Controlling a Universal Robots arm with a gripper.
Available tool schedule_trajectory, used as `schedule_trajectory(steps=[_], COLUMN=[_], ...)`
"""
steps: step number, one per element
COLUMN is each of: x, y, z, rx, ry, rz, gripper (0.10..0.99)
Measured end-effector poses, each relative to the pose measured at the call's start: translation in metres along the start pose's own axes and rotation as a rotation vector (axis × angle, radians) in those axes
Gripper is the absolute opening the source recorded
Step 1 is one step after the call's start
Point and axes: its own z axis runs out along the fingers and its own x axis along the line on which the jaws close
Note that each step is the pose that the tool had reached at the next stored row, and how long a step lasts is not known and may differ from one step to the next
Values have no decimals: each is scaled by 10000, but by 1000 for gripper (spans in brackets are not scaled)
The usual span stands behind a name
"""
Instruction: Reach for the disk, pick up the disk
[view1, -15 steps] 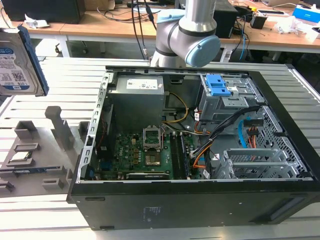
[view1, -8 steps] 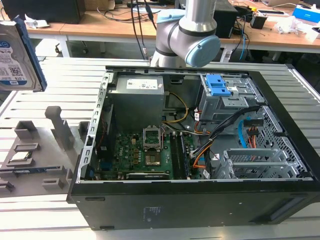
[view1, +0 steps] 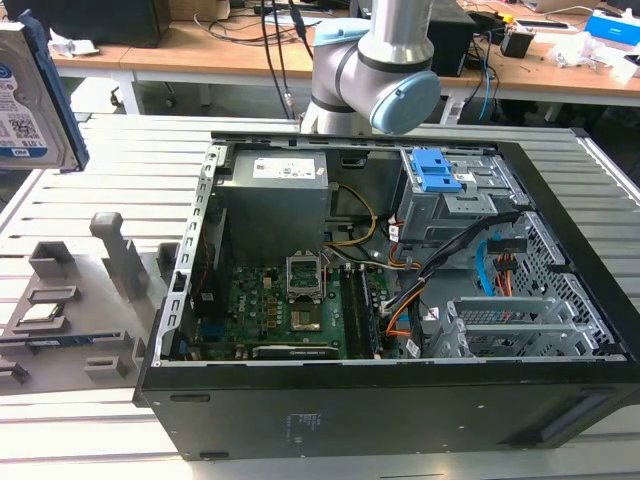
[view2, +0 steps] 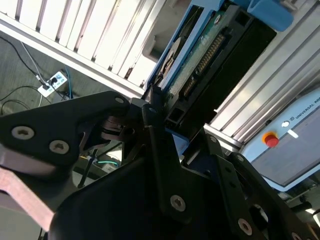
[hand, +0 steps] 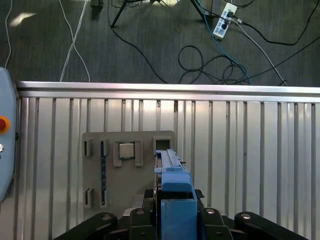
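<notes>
The gripper (hand: 175, 194) is clamped on the disk (hand: 169, 161), which stands edge-on between its fingers, lifted clear of the slatted desk (hand: 250, 150). Beneath lies a grey holder (hand: 95, 137) with a small chip (hand: 125, 150). In the exterior view, the disk hangs at far left, well apart from the open computer case (view1: 350, 405).

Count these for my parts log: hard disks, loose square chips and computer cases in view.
disk: 1
square chip: 1
computer case: 1
Total: 3
</notes>
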Motion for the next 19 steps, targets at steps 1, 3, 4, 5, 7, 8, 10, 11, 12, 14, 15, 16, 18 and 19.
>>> schedule_trajectory(steps=[1, 3, 4, 5, 7, 8, 10, 11, 12, 14, 15, 16, 18, 19], x=[0, 1, 1, 1, 2, 2, 3, 3, 3, 4, 4, 5, 5, 6], y=[0, 1, 1, 2, 3, 4, 5, 5, 5, 5, 5, 6, 7, 7], z=[-15, -44, -59, -79, -120, -152, -190, -216, -238, -270, -297, -346, -391, -408], rx=[-2, -4, -5, -6, -10, -12, -15, -18, -22, -26, -29, -32, -35, -37], ry=[0, 0, 0, 0, 0, 0, 0, 0, 0, -1, 0, 0, -1, -1], rz=[0, 0, 0, 0, 0, 0, 0, 0, 0, 0, 0, 0, -1, -1], gripper=[365, 365, 365, 365, 365, 365, 365, 365, 365, 365, 365, 365, 365, 365])
